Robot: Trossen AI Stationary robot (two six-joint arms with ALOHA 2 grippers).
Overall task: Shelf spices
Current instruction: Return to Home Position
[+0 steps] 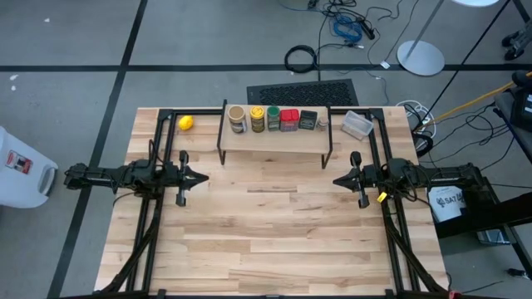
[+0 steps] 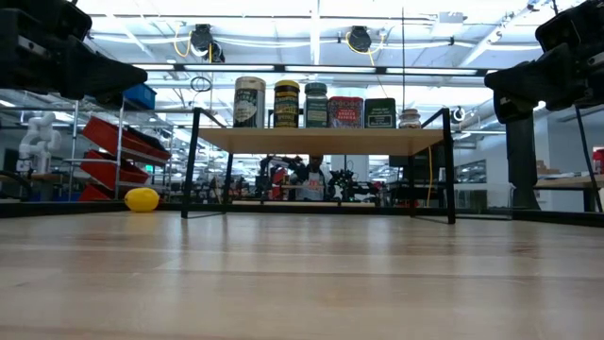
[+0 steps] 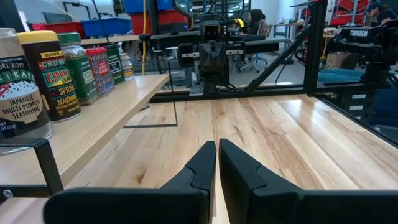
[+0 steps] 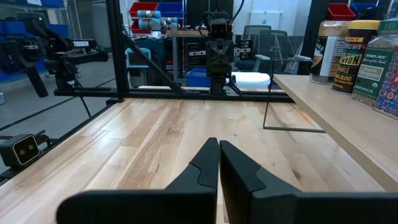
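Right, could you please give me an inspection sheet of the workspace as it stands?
Surface: light wooden table.
Job's things: tan-topped jar, yellow-lidded jar, green-lidded jar, red tin, dark box, tiny jar, in a row on the shelf.
Clutter: yellow ball left of shelf; clear tub right.
Hands: left hand, right hand shut, empty.
Cables: black coil, blue cable on floor.
Surroundings: white stand base on floor.

- Open wooden table (image 1: 274, 241) stretches between left gripper (image 1: 202, 176) and right gripper (image 1: 338, 180).
- Shelf (image 1: 274, 141) stands at the far edge, open underneath, spices (image 1: 273, 119) packed along its top.
- Yellow ball (image 1: 186, 123) and clear tub (image 1: 357, 124) flank it.
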